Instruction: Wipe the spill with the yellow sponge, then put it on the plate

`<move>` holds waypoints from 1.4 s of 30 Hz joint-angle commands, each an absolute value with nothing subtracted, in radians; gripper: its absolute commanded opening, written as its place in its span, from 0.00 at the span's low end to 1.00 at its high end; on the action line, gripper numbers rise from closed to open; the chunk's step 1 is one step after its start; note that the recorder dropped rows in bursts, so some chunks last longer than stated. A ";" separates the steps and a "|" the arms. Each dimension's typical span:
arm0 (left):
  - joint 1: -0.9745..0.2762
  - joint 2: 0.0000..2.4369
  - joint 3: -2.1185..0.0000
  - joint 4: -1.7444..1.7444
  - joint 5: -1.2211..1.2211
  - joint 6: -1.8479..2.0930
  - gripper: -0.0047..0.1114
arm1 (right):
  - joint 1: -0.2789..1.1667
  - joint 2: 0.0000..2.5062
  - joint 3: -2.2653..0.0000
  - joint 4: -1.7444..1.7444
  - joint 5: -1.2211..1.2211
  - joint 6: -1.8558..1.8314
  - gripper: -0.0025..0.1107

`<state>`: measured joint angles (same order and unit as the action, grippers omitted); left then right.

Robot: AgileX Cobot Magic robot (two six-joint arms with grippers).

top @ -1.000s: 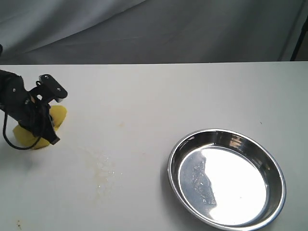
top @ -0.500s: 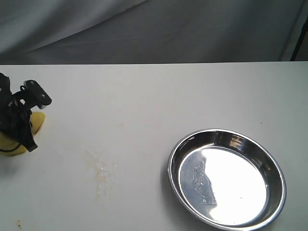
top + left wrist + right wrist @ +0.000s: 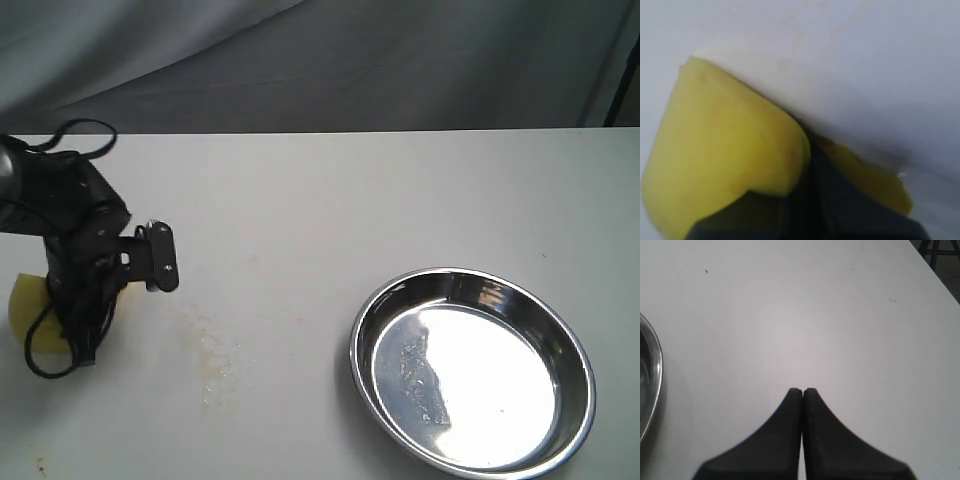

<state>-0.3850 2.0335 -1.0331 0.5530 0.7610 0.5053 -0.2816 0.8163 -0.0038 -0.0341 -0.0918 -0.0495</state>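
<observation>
At the far left of the counter (image 3: 350,200), the left fingers (image 3: 812,200) are clamped on the yellow sponge (image 3: 22,305), which bulges around the one dark finger in view. To its right lies the spill (image 3: 213,355), faint tan smears apart from the sponge, and farther right sits the shiny plate (image 3: 353,345). The right fingers (image 3: 785,440) are pressed together on nothing, over the counter beside the plate's rim.

Pinched yellow sponge (image 3: 24,308) at far left; spill (image 3: 212,352), faint tan smears, near it; shiny steel plate (image 3: 470,273) well apart, right.
</observation>
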 commanded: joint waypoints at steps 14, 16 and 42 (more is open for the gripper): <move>-0.813 2.117 -0.971 0.298 1.002 0.529 0.04 | -0.289 0.819 0.000 -0.034 -0.108 -0.045 0.02; -0.837 2.117 -0.971 0.298 1.002 0.529 0.04 | -0.289 0.819 0.000 -0.034 -0.108 -0.045 0.02; -0.877 2.020 -1.158 0.297 0.657 0.476 0.04 | -0.289 0.819 0.000 -0.034 -0.108 -0.045 0.02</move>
<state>-0.8667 2.0118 -1.1506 0.3581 0.8484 0.4669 -0.2816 0.8163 -0.0038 -0.0341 -0.0918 -0.0495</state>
